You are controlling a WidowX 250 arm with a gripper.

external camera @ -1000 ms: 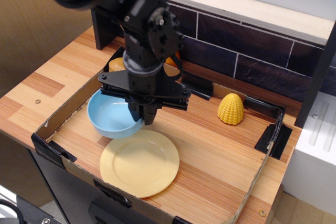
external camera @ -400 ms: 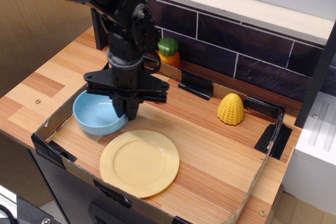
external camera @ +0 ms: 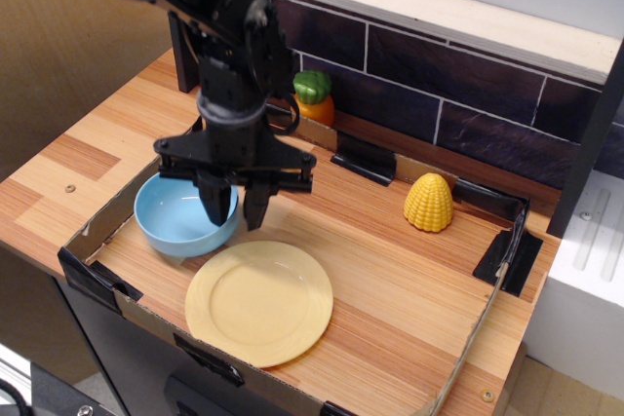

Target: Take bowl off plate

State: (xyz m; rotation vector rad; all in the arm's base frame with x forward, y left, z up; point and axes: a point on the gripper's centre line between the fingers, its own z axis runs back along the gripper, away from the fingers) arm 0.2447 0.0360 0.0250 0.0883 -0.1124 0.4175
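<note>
1. Right now the small round light-blue plastic bowl [external camera: 178, 217] sits on the wooden tabletop [external camera: 390, 270] near the left edge, inside the low cardboard wall [external camera: 97, 270]; it is off the plate and stands upright.
2. Next to it, the flat round pale-yellow plastic plate [external camera: 259, 302] lies near the front edge; the bowl's rim looks very close to the plate's rim, and it is hard to tell if they touch.
3. Over the bowl's right side hangs the black robot gripper [external camera: 237, 209]; its two fingers are spread apart and hold nothing; one finger [external camera: 216, 204] points down by the bowl's right rim, and the other is just outside the bowl.
4. Far off by the back edge sits a yellow toy corn [external camera: 428, 202]; a small orange and green toy vegetable [external camera: 313, 97] stands against the dark tile wall [external camera: 458, 75] behind the arm.
</note>
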